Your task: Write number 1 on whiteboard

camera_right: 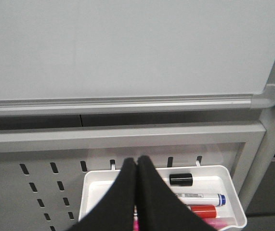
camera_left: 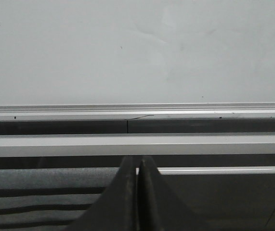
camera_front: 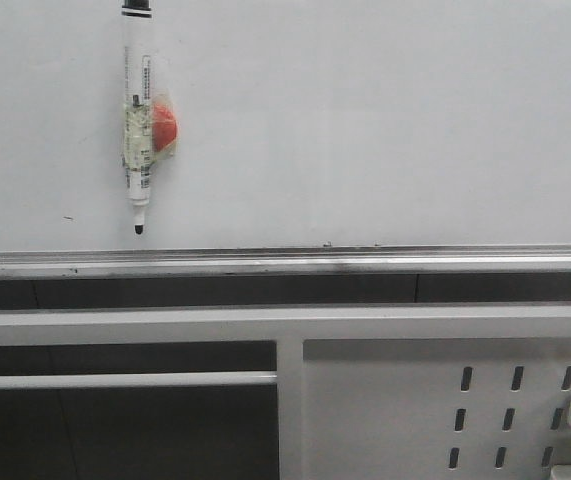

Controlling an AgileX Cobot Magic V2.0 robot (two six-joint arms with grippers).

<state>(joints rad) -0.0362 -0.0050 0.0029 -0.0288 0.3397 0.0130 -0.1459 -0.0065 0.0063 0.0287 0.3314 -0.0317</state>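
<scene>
The whiteboard (camera_front: 365, 120) fills the upper part of the front view, with its silver tray rail (camera_front: 285, 262) along the lower edge. A white marker pen (camera_front: 137, 120) with a red blob taped on sticks upright on the board at the upper left, tip down. No number 1 stroke shows on the board. The board also shows in the left wrist view (camera_left: 137, 48) and the right wrist view (camera_right: 127, 48). My left gripper (camera_left: 137, 166) is shut and empty, below the rail. My right gripper (camera_right: 137, 166) is shut and empty, over a white tray (camera_right: 94, 185).
A white perforated metal panel (camera_front: 445, 400) with slots sits below the board at the right. The white tray hangs on it and holds a black cap (camera_right: 181, 179), a blue-ended marker (camera_right: 200, 197), a red marker (camera_right: 202, 211) and a pink one. The board's frame corner (camera_right: 272, 94) is at the right.
</scene>
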